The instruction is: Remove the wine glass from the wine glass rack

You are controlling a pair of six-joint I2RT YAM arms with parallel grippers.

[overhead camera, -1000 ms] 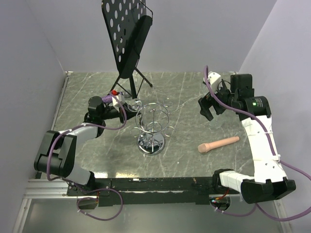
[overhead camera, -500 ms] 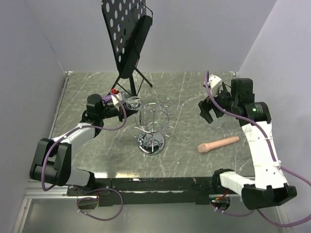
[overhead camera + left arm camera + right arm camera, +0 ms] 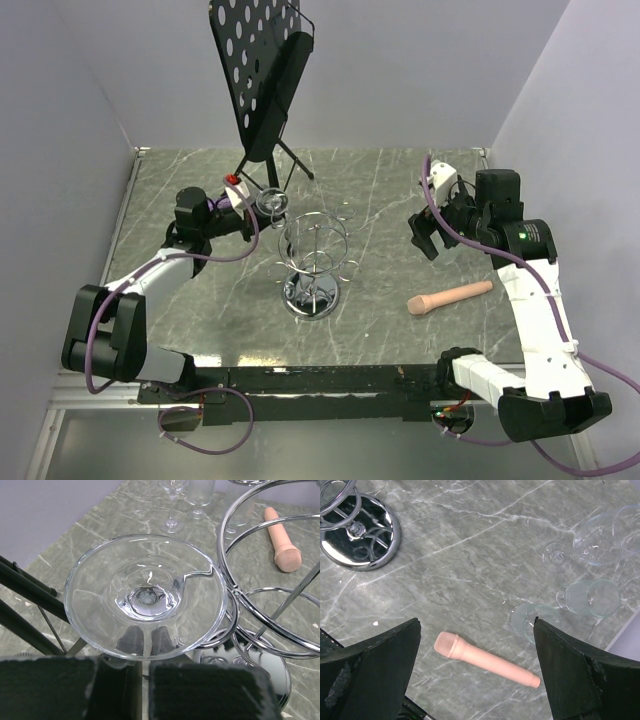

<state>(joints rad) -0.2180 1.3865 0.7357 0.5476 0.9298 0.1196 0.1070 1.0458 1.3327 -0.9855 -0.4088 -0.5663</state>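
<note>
Near the middle left of the overhead view, the left gripper (image 3: 243,205) is holding the wine glass (image 3: 269,206) just beside the top ring of the wine glass rack (image 3: 314,262). Its fingers (image 3: 115,690) are pinching the stem, close together, at the bottom of the left wrist view. The open bowl of the glass (image 3: 145,595) is facing the camera and filling the middle of that view. One edge of the bowl is sitting right next to a wire loop of the rack (image 3: 260,580), and I cannot tell if they are touching.

The rack is standing upright on its shiny round base (image 3: 311,295) near the middle of the grey marble table (image 3: 390,190). A black music stand (image 3: 262,75) is standing at the back.

On the right side of the overhead view, the right gripper (image 3: 428,232) is hanging above the table with its fingers (image 3: 375,670) spread wide apart and holding nothing. Below it a pink microphone (image 3: 485,660) is lying flat. Three more clear glasses (image 3: 585,555) are standing together near the upper right of the right wrist view.
</note>
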